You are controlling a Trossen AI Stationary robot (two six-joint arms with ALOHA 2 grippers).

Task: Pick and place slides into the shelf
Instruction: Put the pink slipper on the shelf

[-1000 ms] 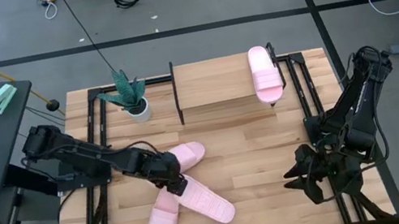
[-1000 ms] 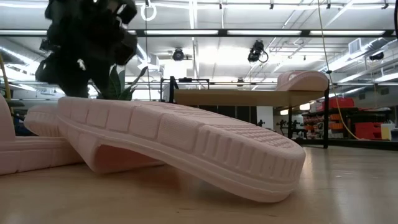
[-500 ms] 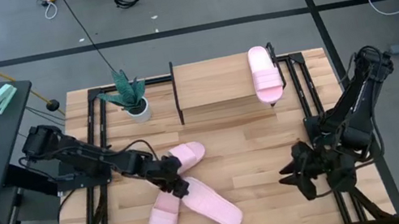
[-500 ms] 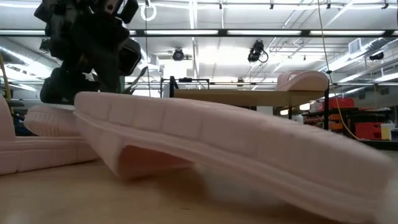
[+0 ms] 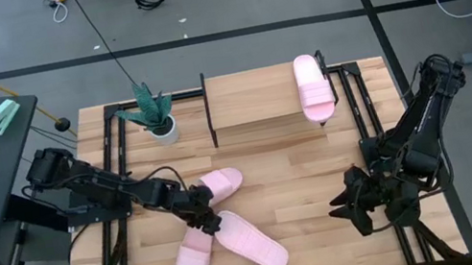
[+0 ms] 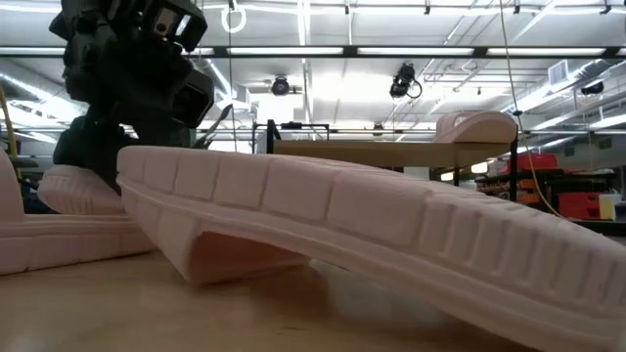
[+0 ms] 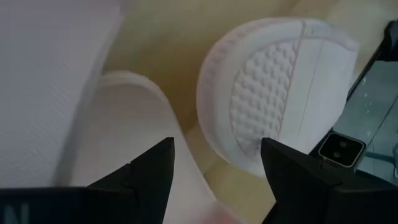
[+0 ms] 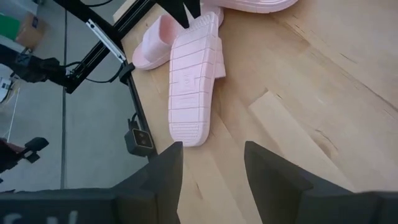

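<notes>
Three pale pink slides lie on the slatted table and a fourth [image 5: 311, 87] rests on the right end of the shelf [image 5: 250, 101]. One slide [image 5: 253, 242] lies sole up, reaching toward the table's near edge, and fills the low view [image 6: 323, 210]. My left gripper [image 5: 207, 219] is part open at its far end. Another slide [image 5: 218, 185] lies just beyond that gripper and a third [image 5: 192, 259] to its near-left, strap up. My right gripper [image 5: 345, 209] hovers open near the table's right side, touching nothing. My left gripper is at the sole-up slide's far end [image 6: 137, 166], with nothing pinched between the two fingers [image 8: 186, 7]. It comes slanting down from the table's far-left side. That end is raised, while the strap [image 6: 235, 259] and the near end stay on the table.
A potted plant [image 5: 155, 117] stands left of the shelf. A small camera [image 8: 140, 140] sits at the near edge beside the sole-up slide's free end. Bare wood lies between the slides and the right arm. A desk with a keyboard is off the table's left side.
The sole-up slide has swung and slid toward the table's near edge, its free end coming closer to the low camera. My left gripper stayed on its far end and dropped a little lower over it. The right gripper drifted slightly left.
</notes>
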